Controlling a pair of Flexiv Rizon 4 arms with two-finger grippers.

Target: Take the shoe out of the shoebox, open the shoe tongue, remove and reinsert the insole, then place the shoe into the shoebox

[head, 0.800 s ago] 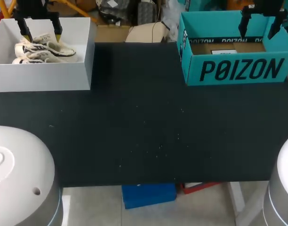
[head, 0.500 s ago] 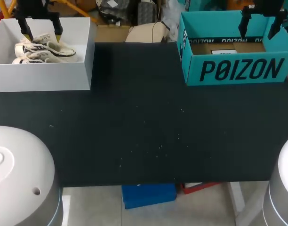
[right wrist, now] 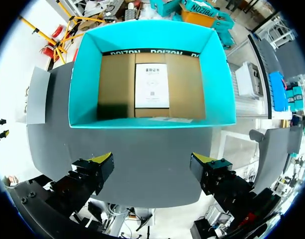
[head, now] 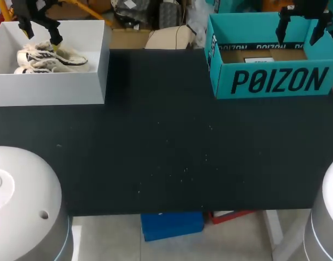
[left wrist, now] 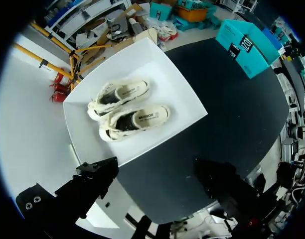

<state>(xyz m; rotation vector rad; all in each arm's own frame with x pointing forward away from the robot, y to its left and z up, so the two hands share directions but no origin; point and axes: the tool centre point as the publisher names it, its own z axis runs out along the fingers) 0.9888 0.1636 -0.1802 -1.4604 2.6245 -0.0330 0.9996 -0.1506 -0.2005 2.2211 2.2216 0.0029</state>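
Note:
Two cream shoes with dark stripes [head: 53,57] lie side by side in a white open box [head: 47,89] at the table's far left. In the left wrist view the pair [left wrist: 127,107] rests on the white box floor [left wrist: 162,79], well ahead of my left gripper [left wrist: 157,184], which is open and empty. In the head view that left gripper [head: 41,33] hangs above the shoes. The teal shoebox [head: 275,81] stands at the far right. My right gripper [head: 300,31] hovers over it, open [right wrist: 152,160], holding nothing. The teal shoebox [right wrist: 85,74] holds brown cardboard with a paper sheet [right wrist: 151,85] on top.
The black table [head: 166,152] stretches between the two boxes. A blue object [head: 172,224] shows below the table's front edge.
My left gripper has turned and shifted slightly left above the white box. The shoes and the right arm have not moved.

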